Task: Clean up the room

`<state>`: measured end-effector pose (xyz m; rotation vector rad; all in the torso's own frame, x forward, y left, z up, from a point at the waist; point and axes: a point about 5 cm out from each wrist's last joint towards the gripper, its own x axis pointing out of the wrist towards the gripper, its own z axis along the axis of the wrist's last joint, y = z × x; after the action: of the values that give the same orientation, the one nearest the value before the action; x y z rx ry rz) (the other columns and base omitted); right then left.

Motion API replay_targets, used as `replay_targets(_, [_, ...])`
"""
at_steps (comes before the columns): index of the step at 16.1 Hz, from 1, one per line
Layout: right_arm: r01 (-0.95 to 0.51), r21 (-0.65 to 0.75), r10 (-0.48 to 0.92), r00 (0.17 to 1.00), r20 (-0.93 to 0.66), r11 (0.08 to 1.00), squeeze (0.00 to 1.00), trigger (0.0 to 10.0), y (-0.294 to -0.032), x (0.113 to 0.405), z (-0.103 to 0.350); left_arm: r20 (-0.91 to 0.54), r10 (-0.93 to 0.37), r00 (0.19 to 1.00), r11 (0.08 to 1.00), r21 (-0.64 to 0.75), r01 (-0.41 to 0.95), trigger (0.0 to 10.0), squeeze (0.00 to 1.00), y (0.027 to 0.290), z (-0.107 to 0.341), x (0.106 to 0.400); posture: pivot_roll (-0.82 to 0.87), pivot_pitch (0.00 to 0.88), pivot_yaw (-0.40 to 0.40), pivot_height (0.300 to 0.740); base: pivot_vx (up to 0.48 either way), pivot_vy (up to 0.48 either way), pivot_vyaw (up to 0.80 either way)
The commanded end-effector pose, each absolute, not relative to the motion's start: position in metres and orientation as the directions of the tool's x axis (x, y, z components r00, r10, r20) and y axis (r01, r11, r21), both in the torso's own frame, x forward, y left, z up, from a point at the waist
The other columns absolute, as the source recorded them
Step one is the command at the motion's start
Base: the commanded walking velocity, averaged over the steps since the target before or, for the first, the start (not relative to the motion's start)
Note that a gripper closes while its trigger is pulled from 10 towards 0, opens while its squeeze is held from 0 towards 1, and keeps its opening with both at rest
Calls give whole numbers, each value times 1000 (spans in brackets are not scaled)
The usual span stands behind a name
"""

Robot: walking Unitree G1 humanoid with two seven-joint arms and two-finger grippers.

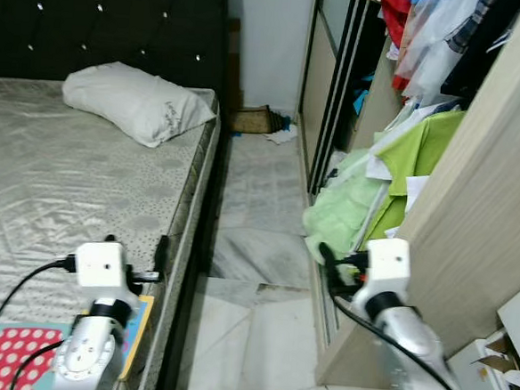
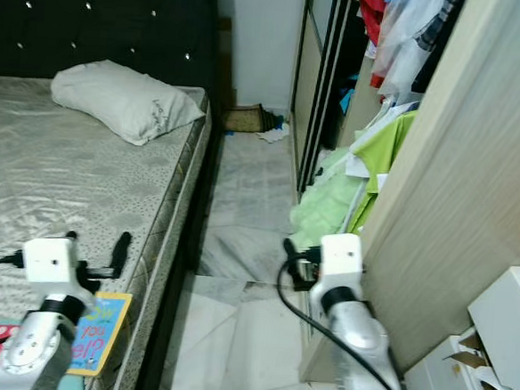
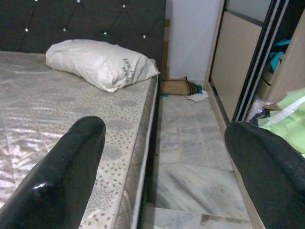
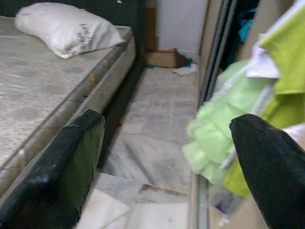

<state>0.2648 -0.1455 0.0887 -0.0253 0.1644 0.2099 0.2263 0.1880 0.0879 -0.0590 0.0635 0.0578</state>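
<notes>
Light green clothes (image 1: 350, 204) spill out of the open wardrobe (image 1: 325, 92) onto the floor on the right. A white pillow (image 1: 138, 103) lies at the head of the bed (image 1: 56, 181). A colourful book (image 1: 135, 332) rests on the bed's near corner, beside a red dotted item (image 1: 6, 354). My left gripper (image 1: 136, 254) hovers over that near corner, open and holding nothing (image 3: 164, 128). My right gripper (image 1: 333, 266) is held high by the wardrobe, just in front of the green clothes, open with nothing between its fingers (image 4: 167, 121).
A narrow marble aisle (image 1: 254, 221) runs between bed and wardrobe. At its far end lie a brown woven thing (image 1: 252, 120) and a white scrap (image 1: 282, 136). A wooden panel (image 1: 474, 201) stands close on the right, with a cardboard box (image 1: 498, 365) at its foot.
</notes>
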Motion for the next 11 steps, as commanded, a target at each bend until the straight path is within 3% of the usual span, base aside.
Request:
replay_targets(1, [-206,-9,202,969,-142,979,0,10000,-146,267,93,-61,51,997,997,-50,-54,10000,0,187,91,228,-49,0,-23,740,0,0,0])
replay_targets(3, [-215,-51,207,969,-138,975,0,10000,-146,268,94,-62,47,997,997,-50,-51,10000,0,186,91,229,-50,0,-22,740,0,0,0])
replay_targets(5, [-210,-45,202,969,-140,977,0,10000,-146,268,93,-62,44,997,998,-52,-47,10000,0,186,90,229,-50,0,-24,740,0,0,800])
replay_targets(11, [-163,-70,153,980,-128,984,0,10000,-148,271,94,-65,40,997,998,-52,-44,10000,0,185,90,229,-49,0,-21,740,0,0,0])
